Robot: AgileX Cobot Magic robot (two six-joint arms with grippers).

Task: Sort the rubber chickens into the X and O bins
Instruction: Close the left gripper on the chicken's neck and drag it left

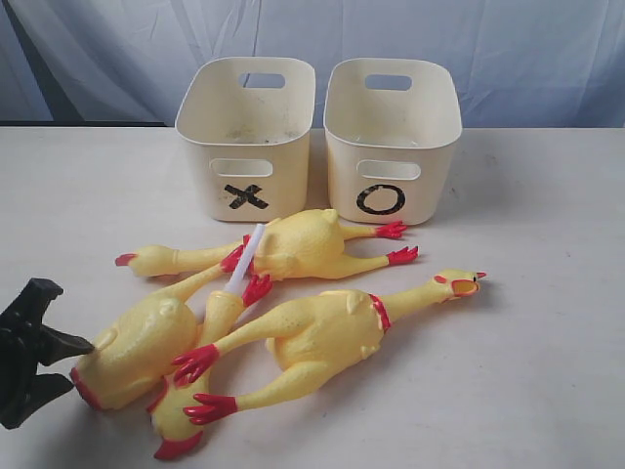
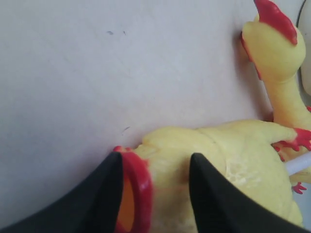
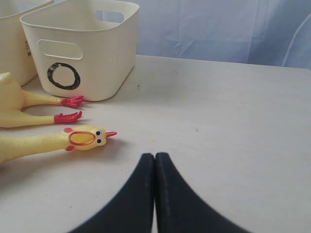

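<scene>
I'm on pick 1: left gripper [image 2: 155,160] straddles the neck end of the leftmost chicken [image 1: 137,347], pinch unclear; right gripper [image 3: 154,158] clenched, empty. Next: squeeze, lift clear.

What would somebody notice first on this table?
Yellow rubber chickens with red feet lie tangled in the middle. Behind them stand two cream bins, the X bin on the left and the O bin on the right. At the lower left, the black left pincer straddles one chicken's red-rimmed end.
</scene>
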